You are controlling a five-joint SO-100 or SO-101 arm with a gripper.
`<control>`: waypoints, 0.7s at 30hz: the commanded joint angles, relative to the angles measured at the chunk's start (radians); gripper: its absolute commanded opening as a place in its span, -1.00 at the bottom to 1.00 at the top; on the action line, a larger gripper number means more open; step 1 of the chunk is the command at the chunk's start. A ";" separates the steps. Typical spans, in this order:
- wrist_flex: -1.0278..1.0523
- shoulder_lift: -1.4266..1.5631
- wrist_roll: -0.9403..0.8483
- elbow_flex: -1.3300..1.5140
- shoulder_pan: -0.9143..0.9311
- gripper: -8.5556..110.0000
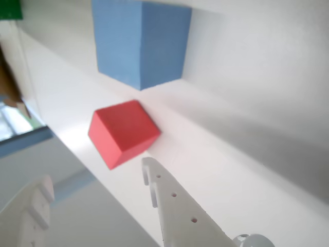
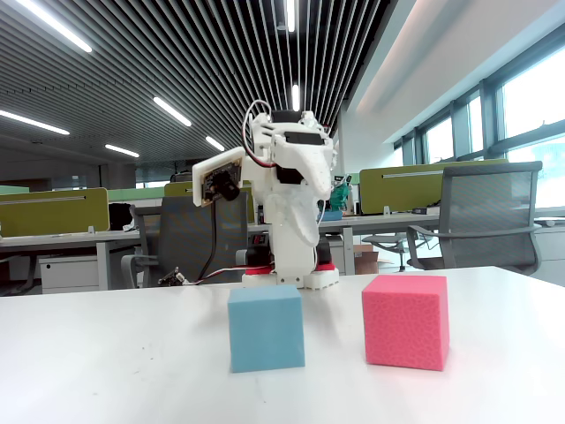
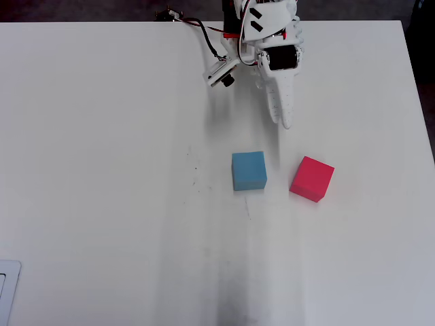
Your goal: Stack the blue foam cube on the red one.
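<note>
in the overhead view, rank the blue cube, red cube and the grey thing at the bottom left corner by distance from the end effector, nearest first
1. Blue cube, just below-left of the end effector.
2. Red cube, below-right, only slightly farther.
3. Grey thing, far bottom-left table edge.

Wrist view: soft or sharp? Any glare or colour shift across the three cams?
Wrist view: soft overall, tilted, bright patch on the table beside the red cube, which reads redder here; blue cube casts a broad shadow. Fixed view: cubes sharp, windows at right blown out, ceiling strips glaring. Overhead view: even light, table near-white, faint shadow under the hand.
</note>
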 commanded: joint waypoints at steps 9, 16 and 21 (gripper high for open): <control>-0.015 0.008 0.000 -0.008 -0.006 -0.46; -0.015 0.008 -0.002 -0.008 -0.037 -0.48; -0.032 -0.015 0.003 -0.011 -0.028 -0.50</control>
